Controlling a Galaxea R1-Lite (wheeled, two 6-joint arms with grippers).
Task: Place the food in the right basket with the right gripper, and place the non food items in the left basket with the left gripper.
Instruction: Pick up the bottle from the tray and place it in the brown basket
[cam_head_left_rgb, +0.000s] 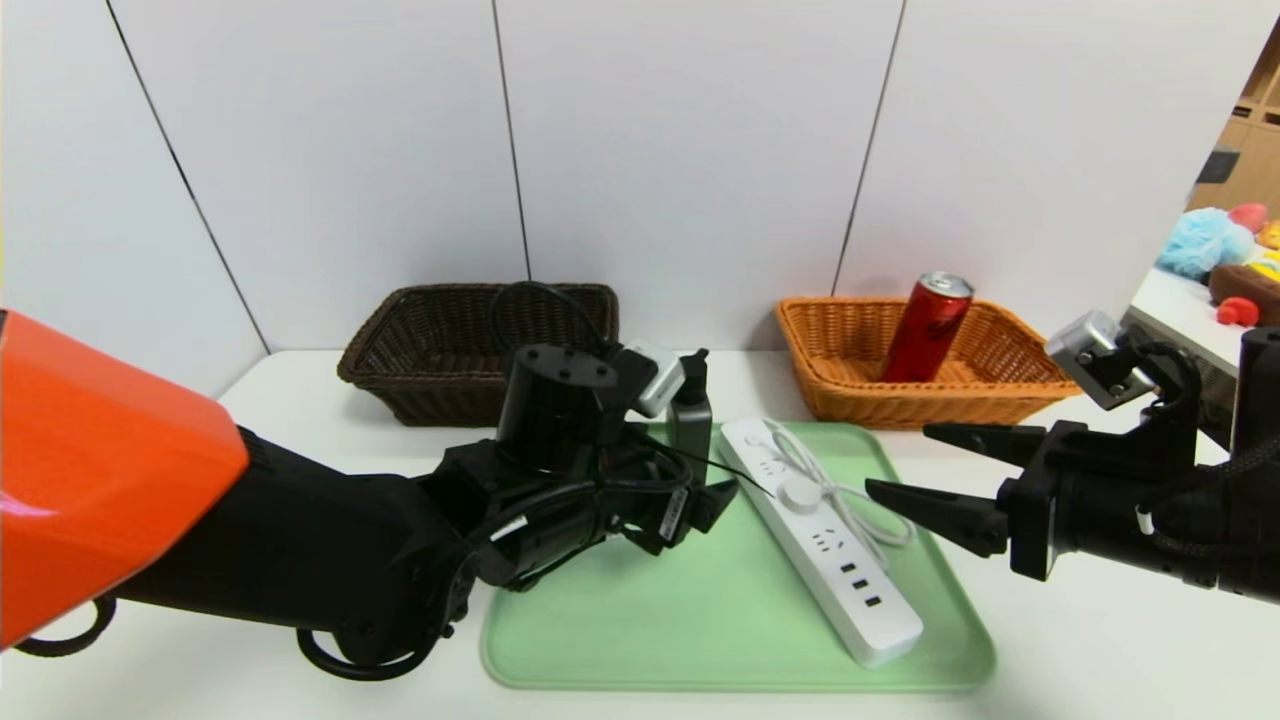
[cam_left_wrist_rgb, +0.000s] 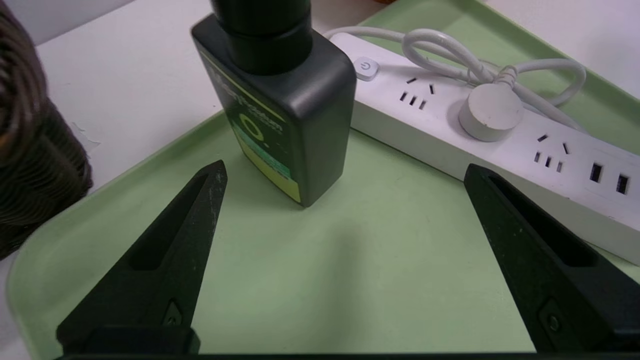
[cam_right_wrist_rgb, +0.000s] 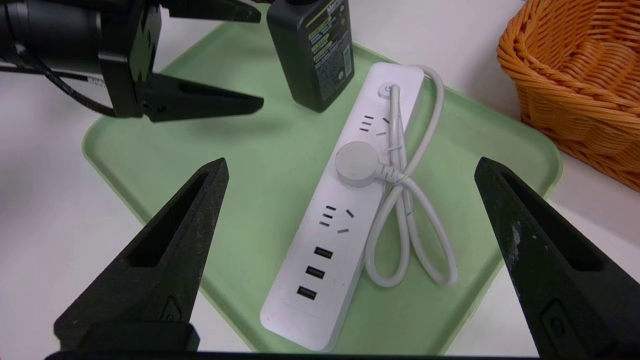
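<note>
Bottle (cam_head_left_rgb: 690, 415), frame centre, likely next; left gripper (cam_left_wrist_rgb: 345, 172) beside it, wide, empty: must close round it. Right gripper (cam_head_left_rgb: 935, 485), frame right, wide, empty.

White panelled wall (cam_head_left_rgb: 690, 150) behind white table (cam_head_left_rgb: 270, 440), thin dark seams running down it. Right of wall: room beyond, with wooden shelving (cam_head_left_rgb: 1240, 160) in back. Right of wall too, lower: second white surface (cam_head_left_rgb: 1185, 305) bearing light-blue fluffy item (cam_head_left_rgb: 1205, 243), brown item (cam_head_left_rgb: 1240, 288), small red piece (cam_head_left_rgb: 1238, 311). Bright light across wall.
</note>
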